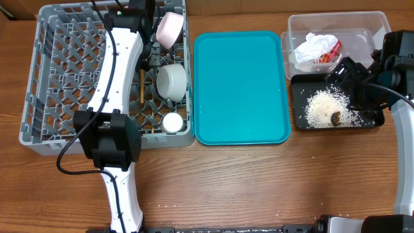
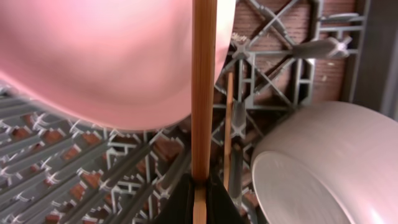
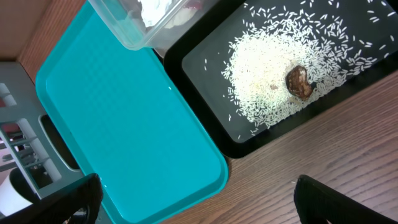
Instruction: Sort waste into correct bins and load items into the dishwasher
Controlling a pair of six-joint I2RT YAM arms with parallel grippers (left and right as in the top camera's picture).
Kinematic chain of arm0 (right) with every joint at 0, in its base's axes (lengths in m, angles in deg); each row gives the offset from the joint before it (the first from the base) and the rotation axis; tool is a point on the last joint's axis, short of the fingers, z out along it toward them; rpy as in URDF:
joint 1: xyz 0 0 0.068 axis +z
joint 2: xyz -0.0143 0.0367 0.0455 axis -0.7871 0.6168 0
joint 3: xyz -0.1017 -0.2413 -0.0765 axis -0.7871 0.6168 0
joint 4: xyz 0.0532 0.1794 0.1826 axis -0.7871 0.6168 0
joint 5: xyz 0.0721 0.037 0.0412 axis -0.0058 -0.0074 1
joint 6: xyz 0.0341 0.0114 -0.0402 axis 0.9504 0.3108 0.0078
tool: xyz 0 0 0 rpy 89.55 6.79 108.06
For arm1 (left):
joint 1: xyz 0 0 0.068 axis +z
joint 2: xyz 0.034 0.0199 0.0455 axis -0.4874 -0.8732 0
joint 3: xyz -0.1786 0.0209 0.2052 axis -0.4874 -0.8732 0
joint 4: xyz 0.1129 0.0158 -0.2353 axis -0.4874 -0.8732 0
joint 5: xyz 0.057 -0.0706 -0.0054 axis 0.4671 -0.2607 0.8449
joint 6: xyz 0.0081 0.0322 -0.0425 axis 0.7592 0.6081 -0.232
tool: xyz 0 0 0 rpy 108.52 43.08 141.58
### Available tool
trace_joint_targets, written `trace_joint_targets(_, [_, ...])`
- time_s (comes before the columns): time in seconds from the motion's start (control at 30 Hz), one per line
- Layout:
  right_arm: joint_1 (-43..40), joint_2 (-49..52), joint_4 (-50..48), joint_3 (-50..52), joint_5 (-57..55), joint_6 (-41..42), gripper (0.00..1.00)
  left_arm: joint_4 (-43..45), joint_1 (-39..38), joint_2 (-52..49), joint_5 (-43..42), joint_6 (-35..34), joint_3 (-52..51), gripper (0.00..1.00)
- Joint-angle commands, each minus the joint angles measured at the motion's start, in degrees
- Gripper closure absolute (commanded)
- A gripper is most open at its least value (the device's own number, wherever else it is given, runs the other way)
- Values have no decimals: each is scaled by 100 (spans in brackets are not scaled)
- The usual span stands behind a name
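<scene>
The left gripper (image 2: 199, 190) has its jaws clamped on a chopstick (image 2: 203, 93) above the rack (image 1: 52, 77), beside a bowl (image 2: 336, 168). The right gripper (image 3: 199, 202) hangs with jaws wide by the black tray (image 3: 199, 87), which holds rice (image 3: 267, 81) and a lump (image 3: 298, 81).

Rice (image 3: 267, 71) and a brown lump (image 3: 298, 81) lie in the black tray (image 3: 200, 79).

A teal serving tray (image 1: 240, 87) lay flat at the middle of the wooden desk (image 1: 246, 181), long sides running 12 to 6 o'clock. It had a raised rim and rounded corners, and brown wood grain showed past its 6 o'clock edge.
</scene>
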Motion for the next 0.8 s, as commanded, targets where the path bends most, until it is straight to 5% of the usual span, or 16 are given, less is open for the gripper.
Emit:
trace_joint_targets(0.0, [-11,-26,-17,-85,-35,-35,0,216,48,-17,116,59,-350,90])
trace_joint_targets(0.07, [-11,-26,-17,-83,-35,-35,0,243,48,-17,109,33,-348,62])
trace_joint_targets(0.1, [-11,-26,-17,-85,-35,-35,0,238,48,-15,103,-33,-339,41])
trace_joint_targets(0.13, [-11,-26,-17,-85,-35,-37,0,164,48,-15,87,-179,-264,33])
trace_joint_targets(0.47, [-11,-26,-17,-85,-35,-35,0,-1484,31,756,-490,-507,2013,39])
trace_joint_targets(0.63, [-11,-26,-17,-85,-35,-37,0,-1934,31,2498,-527,-398,1526,42])
trace_joint_targets(0.77, [-11,-26,-17,-85,-35,-35,0,-1880,31,4046,-463,-619,-87,46])
